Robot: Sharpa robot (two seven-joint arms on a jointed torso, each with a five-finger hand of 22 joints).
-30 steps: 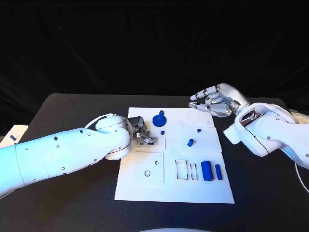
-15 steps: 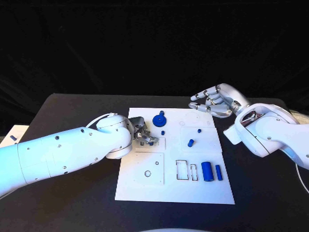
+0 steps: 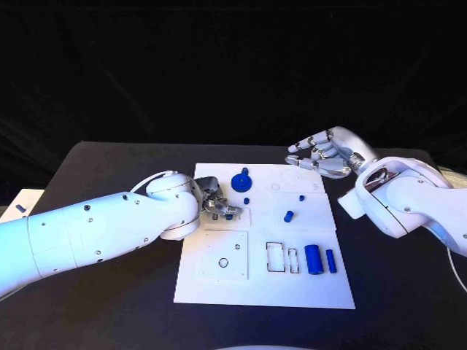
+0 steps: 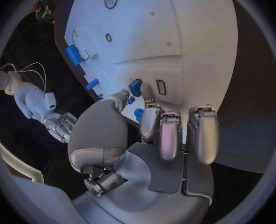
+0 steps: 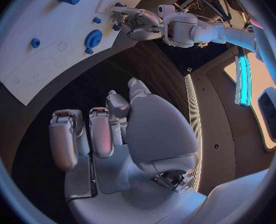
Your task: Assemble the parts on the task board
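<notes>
I am pinching a small blue part (image 4: 135,87) in my left robot hand (image 3: 216,205), low over the task board (image 3: 263,288) near its left edge. A blue gear (image 3: 241,180) is lying just beyond that hand. My right robot hand (image 3: 319,154) is hovering past the board's far right corner, fingers curled in, grasping nothing. Two blue cylinders (image 3: 319,259) are lying on the board's right side.

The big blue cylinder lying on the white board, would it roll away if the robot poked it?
Probably, if poked from the side: the blue cylinder is round and lies flat on the smooth white board. It looks small, stiff and likely light, so a gentle nudge may move it.
</notes>
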